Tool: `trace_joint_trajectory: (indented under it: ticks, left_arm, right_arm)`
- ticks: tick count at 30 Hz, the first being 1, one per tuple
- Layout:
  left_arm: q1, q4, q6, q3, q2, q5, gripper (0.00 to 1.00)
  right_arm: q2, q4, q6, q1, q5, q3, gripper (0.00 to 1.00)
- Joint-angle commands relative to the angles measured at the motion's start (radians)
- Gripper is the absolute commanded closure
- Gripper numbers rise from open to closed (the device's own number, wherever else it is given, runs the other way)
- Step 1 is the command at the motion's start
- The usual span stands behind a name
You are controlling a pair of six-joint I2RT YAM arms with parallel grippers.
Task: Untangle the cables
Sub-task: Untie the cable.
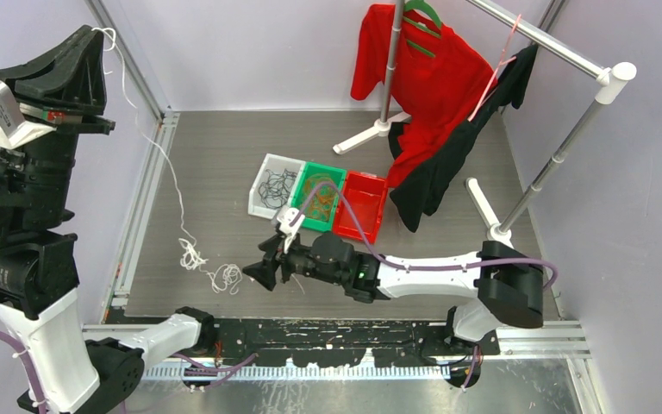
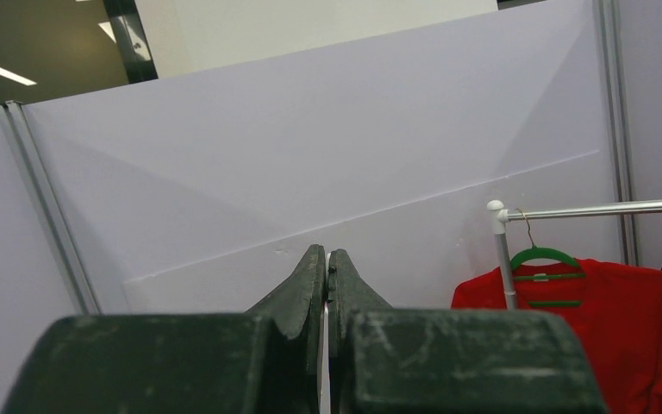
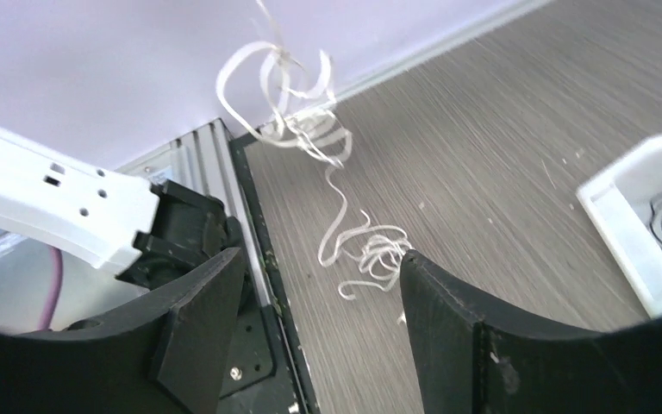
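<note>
One white cable (image 1: 191,256) runs from the table up to my left gripper (image 1: 95,34), which is raised high at the far left and shut on the cable's upper end. In the left wrist view the white strand (image 2: 324,345) shows between the closed jaws of the left gripper (image 2: 327,254). The cable's curly lower end (image 1: 227,278) lies on the table. My right gripper (image 1: 259,274) hovers low just to its right, open, holding nothing. In the right wrist view the right gripper (image 3: 320,259) frames the white curls (image 3: 366,259), which lie beyond its fingertips. Black cables (image 1: 276,187) and orange cables (image 1: 319,194) lie in bins.
A white bin (image 1: 264,164), a green bin (image 1: 342,174) and a red bin (image 1: 364,207) stand side by side mid-table. Behind them is a clothes rack (image 1: 560,52) with a red garment (image 1: 422,78) and a black garment (image 1: 435,172). The white bin's corner (image 3: 629,216) is behind the right gripper.
</note>
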Motion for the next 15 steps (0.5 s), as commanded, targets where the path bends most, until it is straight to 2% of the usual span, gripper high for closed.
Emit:
trace_joint_trajectory:
  ticks: [1, 8, 15]
  left_arm:
    - [0.002, 0.005, -0.007, 0.018, -0.005, 0.040, 1.00]
    - [0.001, -0.011, -0.025, 0.031, 0.009, 0.062, 1.00]
    - [0.002, -0.020, -0.045, 0.028, 0.016, 0.080, 1.00]
  right_arm:
    - [0.058, 0.030, -0.063, 0.015, -0.045, 0.108, 0.27]
    - [0.134, -0.021, -0.091, 0.018, -0.096, 0.242, 0.27]
    - [0.234, -0.073, -0.101, 0.019, -0.062, 0.358, 0.29]
